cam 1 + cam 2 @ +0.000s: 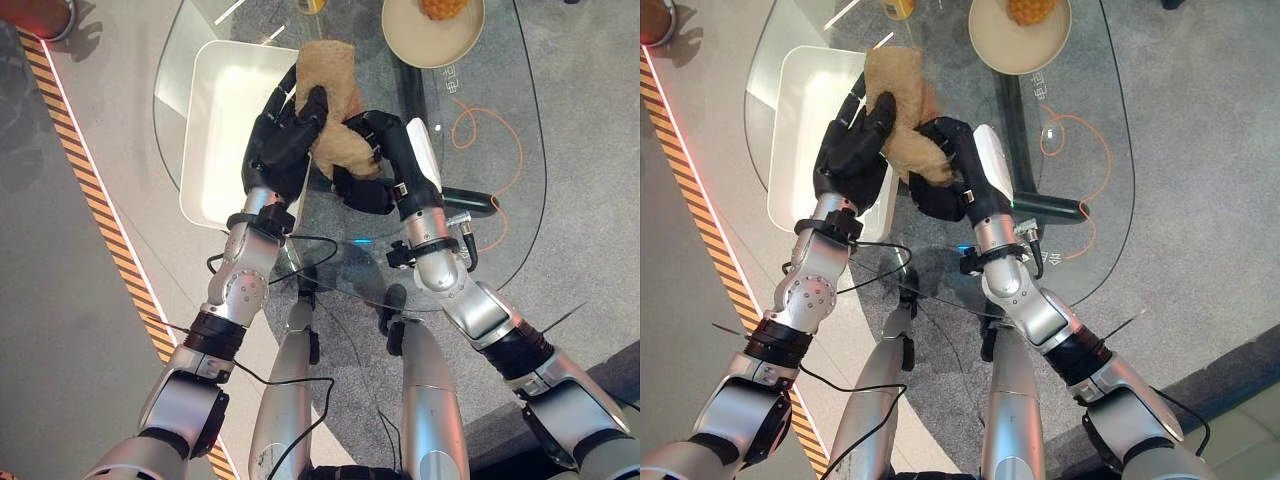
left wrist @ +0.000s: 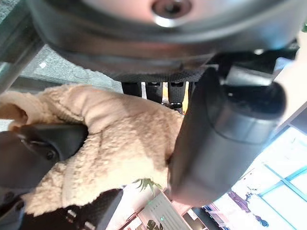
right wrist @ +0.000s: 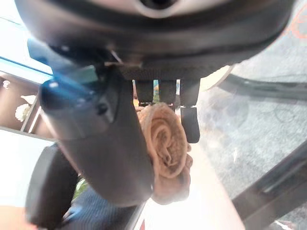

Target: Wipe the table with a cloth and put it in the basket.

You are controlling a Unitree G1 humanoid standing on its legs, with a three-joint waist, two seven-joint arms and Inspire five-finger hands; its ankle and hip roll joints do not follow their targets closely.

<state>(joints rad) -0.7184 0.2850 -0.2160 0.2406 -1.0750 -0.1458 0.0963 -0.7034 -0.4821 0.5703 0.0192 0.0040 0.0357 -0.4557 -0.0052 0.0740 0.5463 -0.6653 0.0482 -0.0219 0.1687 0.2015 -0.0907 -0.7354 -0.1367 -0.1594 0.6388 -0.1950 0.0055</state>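
The left hand and the right hand are both gripping the fuzzy tan cloth, fingers and thumbs curling round it from either side and holding it bunched up above the glass table. The white basket is sitting just left of the hands, and a beige bowl holding something orange is lying farther off on the table.

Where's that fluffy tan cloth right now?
The tan cloth is held up between the left hand and right hand, over the glass table, just right of the white basket.
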